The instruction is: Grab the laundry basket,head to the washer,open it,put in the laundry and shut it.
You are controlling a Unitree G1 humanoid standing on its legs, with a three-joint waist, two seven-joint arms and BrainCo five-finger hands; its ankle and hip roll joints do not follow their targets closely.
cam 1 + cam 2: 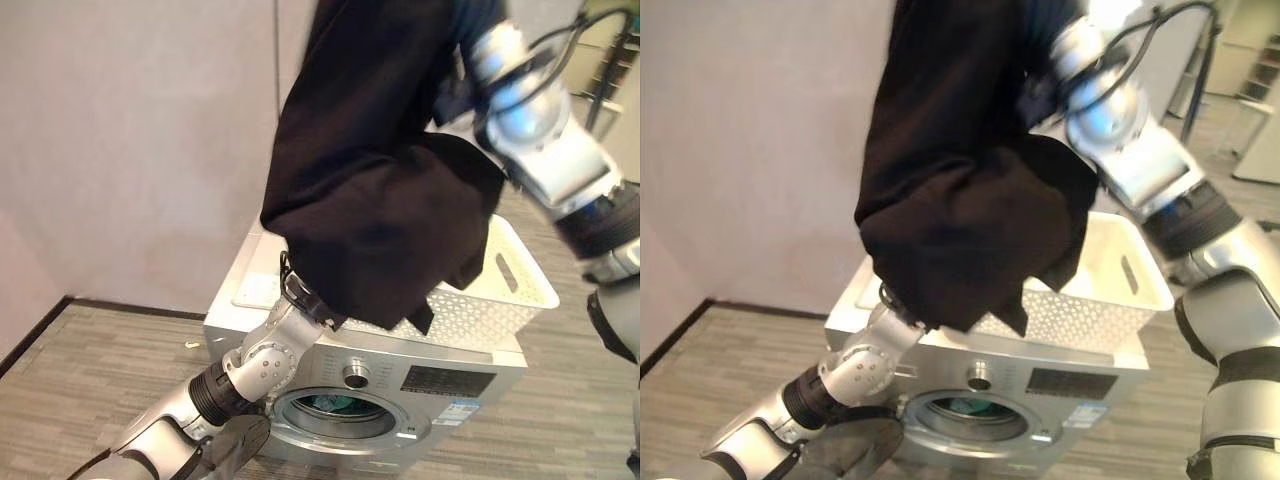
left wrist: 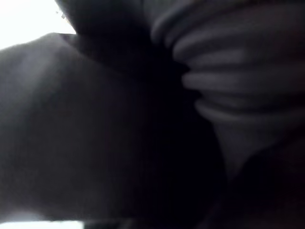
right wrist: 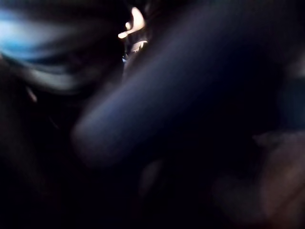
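Big black garment hangs lifted over the white basket sitting on the washer; both hands buried in cloth, can't tell their fingers.

Eye views evenly lit indoors; wrist views dark, heavily blurred.

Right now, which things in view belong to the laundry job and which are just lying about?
Job:
- black garment, lifted above the basket; both hands hidden in it
- white laundry basket, on top of the washer
- washer, door open, something teal inside the drum

Lying about:
- small pale scrap on the floor left of the washer
- shelving, far right
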